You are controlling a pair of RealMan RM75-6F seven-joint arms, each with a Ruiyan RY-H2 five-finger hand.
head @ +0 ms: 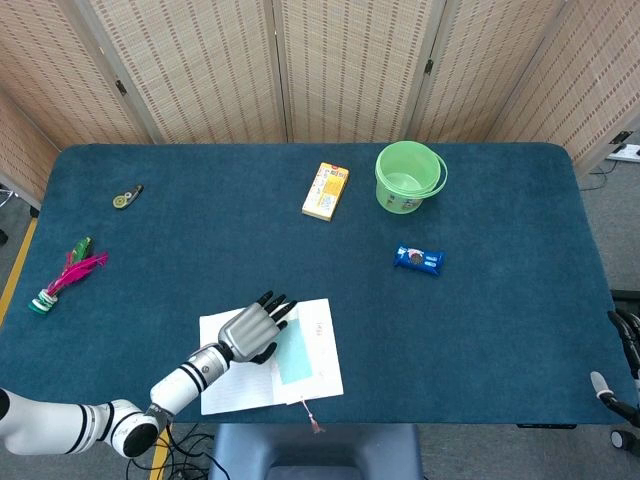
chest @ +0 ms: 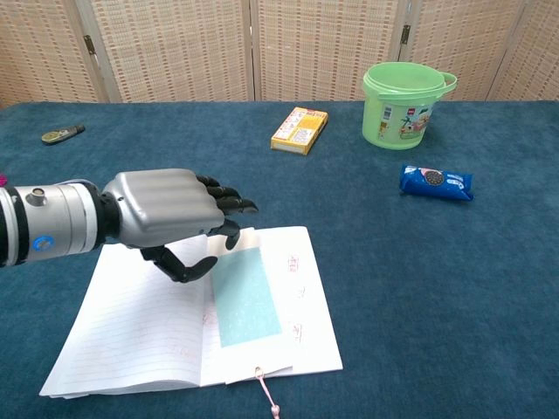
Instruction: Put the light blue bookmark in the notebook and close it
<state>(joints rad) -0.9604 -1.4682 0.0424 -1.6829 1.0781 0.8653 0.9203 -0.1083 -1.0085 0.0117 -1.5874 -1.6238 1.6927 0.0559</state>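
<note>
The notebook [head: 228, 378] [chest: 131, 332] lies open at the near edge of the table. A light blue bookmark [head: 294, 353] [chest: 246, 298] lies flat on its right page beside the spine, its red tassel [chest: 265, 389] hanging past the bottom edge. My left hand [head: 251, 330] [chest: 166, 218] hovers over the spine at the top of the notebook. Its fingers are spread above the bookmark's upper end and hold nothing. My right hand [head: 625, 335] shows only as dark fingers at the right edge of the head view, off the table.
A yellow box [head: 326, 190] [chest: 300, 129], a green bucket [head: 409, 177] [chest: 407, 105] and a blue snack packet [head: 418, 259] [chest: 436, 182] sit further back. A pink feathered toy [head: 66, 275] and a small tape measure [head: 126, 196] lie at the far left.
</note>
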